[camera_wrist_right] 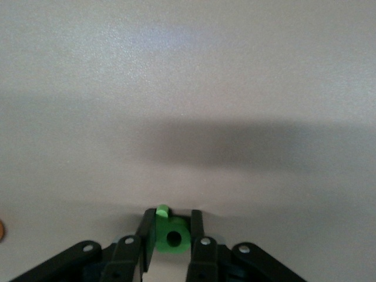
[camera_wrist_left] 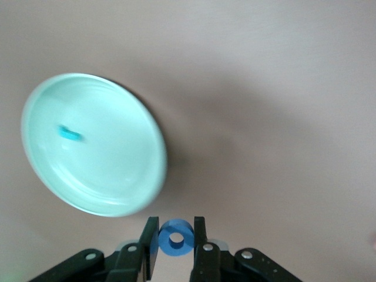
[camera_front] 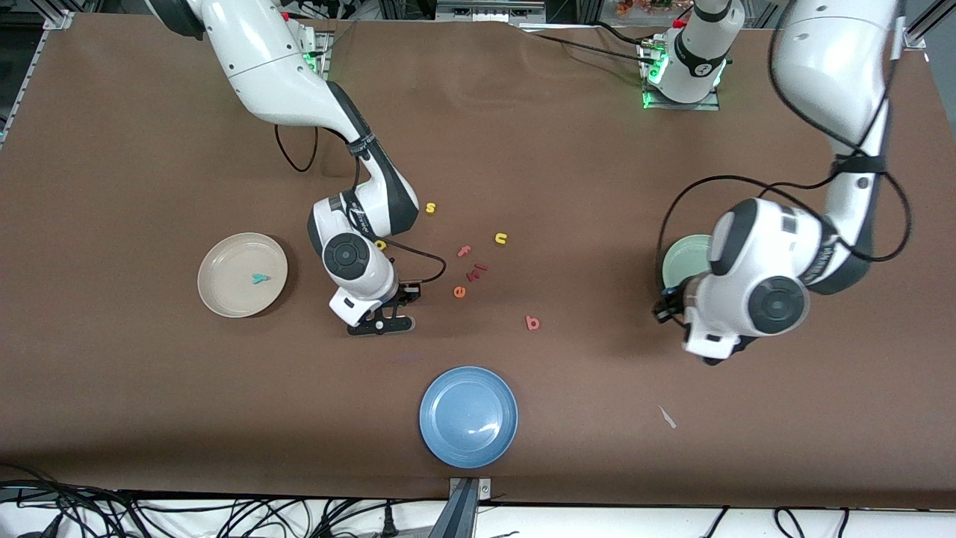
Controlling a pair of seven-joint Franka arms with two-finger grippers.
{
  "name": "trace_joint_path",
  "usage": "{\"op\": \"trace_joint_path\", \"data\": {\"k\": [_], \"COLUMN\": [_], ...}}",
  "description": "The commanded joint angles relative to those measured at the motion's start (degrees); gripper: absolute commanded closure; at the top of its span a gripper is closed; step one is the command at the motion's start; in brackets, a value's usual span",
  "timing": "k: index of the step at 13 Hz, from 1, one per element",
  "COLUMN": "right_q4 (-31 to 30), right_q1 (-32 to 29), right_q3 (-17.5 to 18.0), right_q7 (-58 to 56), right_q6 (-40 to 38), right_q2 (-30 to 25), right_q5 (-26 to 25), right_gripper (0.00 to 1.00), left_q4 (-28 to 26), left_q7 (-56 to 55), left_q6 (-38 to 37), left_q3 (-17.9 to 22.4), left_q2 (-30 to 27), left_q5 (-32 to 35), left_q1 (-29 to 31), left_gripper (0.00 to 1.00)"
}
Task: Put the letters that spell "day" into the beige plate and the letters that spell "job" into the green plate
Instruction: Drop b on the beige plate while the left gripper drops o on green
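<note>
While both grippers clamp letters, blue plate sits unobstructed.

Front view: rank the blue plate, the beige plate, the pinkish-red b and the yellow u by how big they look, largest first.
1. blue plate, though it lies nearest the camera, so its edge over the beige one is unsure.
2. beige plate.
3. pinkish-red b and yellow u: both tiny and alike, so no ranking between them.

Green plate mostly hidden by left arm — teal piece inside blurred.
</note>
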Motion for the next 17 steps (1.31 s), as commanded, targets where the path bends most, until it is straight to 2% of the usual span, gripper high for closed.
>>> {"op": "trace_joint_path", "data": {"k": [1, 4, 6, 7, 8, 9, 10, 12, 13, 15, 17], "right_q4": [1.7, 3.4, 6.4, 6.5, 5.7, 3.8, 1.9, -3.6, -6.4, -14.0, -19.9], "right_q1": [0.3, 0.2, -0.4, -0.6, -0.7, -0.8, -0.9, -0.9, -0.9, -0.9, -1.0], "right_q3": [-0.3, -0.3, -0.6, -1.0, -1.9, -2.7, -3.1, -5.6, -7.0, -10.4, -14.0], "right_q7": [0.4, 1.3, 1.3, 1.1, 0.9, 0.4, -0.3, -5.8, -9.7, -16.7, -22.6], "right_q6": [-0.5, -2.6, -8.2, -9.0, -9.3, -9.8, -9.8, -9.5, -9.6, -9.4, -9.2], "right_q2": [1.1, 1.0, 0.4, -0.2, -1.3, -2.8, -4.5, -8.4, -10.7, -16.5, -20.8], "right_q5": [1.0, 1.1, 1.0, 0.8, 0.4, 0.5, 0.5, 0.5, 0.7, 0.8, 0.9], "right_gripper": [0.77, 0.87, 0.89, 0.91, 0.91, 0.92, 0.92, 0.93, 0.94, 0.94, 0.94], "left_q4": [-10.6, -20.5, -24.2, -24.8, -25.0, -25.0, -24.9, -23.9, -22.8, -19.2, -13.8], "left_q7": [9.8, 15.7, 16.0, 16.0, 16.0, 16.0, 15.8, 15.0, 13.7, 3.9, -8.6], "left_q6": [3.7, 14.8, 21.0, 21.8, 21.9, 21.8, 21.2, 18.4, 17.1, 17.1, 17.9], "left_q3": [-0.8, -0.8, -0.8, -0.8, -0.7, -0.8, -0.8, -1.1, -3.0, -6.8, -8.3], "left_q2": [-4.1, -4.1, -3.5, -3.0, -2.9, -3.0, -3.5, -6.1, -7.9, -8.5, -5.4], "left_q5": [-0.9, -0.7, -0.6, -0.6, -0.6, -0.6, -0.6, -0.9, -1.0, -3.0, -3.7], "left_q1": [5.8, 9.1, 9.1, 9.1, 9.1, 9.3, 9.1, 8.4, 8.4, 8.2, 4.4], "left_gripper": [0.92, 0.92, 0.85, 0.76, 0.59, 0.34, 0.0, 0.0, 0.0, 0.0, 0.0]}}
